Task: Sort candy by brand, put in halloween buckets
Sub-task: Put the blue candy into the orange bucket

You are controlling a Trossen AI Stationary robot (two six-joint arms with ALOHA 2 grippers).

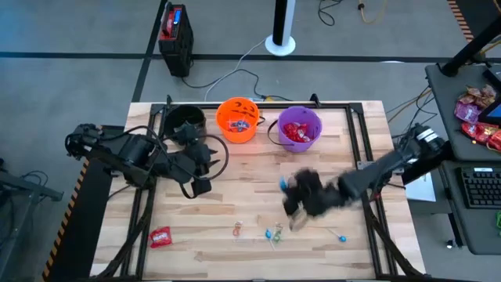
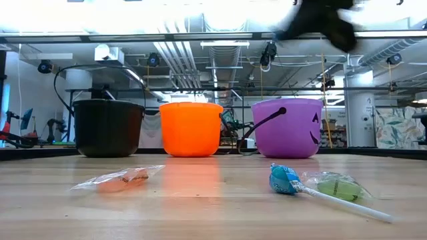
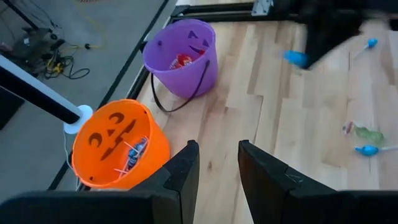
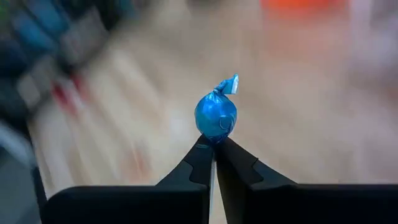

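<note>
Three halloween buckets stand along the far edge: black [image 1: 188, 121], orange [image 1: 238, 119] with candy inside, purple [image 1: 300, 128] with red packets. My right gripper [image 4: 213, 146] is above the table's middle right, shut on a blue wrapped candy [image 4: 216, 115], which also shows in the high view [image 1: 283, 183]. My left gripper [image 3: 217, 163] hangs open and empty by the black bucket. Loose candy lies near the front: a red packet [image 1: 160, 236], a clear-wrapped piece [image 2: 120, 179], a blue lollipop [image 2: 285, 179] beside a green piece [image 2: 337, 187], and another lollipop [image 1: 338, 234]. My right gripper pinches the blue candy's lower end [image 4: 214, 135] between its two fingertips. The round ball stands out beyond the fingertips with its twisted wrapper tail pointing away from them. The candy is lifted clear of the table.
Black frame rails [image 1: 354, 133] run along the table's far and side edges. A shelf with more candy bags [image 1: 477, 110] stands off the table at the right. Bare wood lies between the buckets and the loose candy.
</note>
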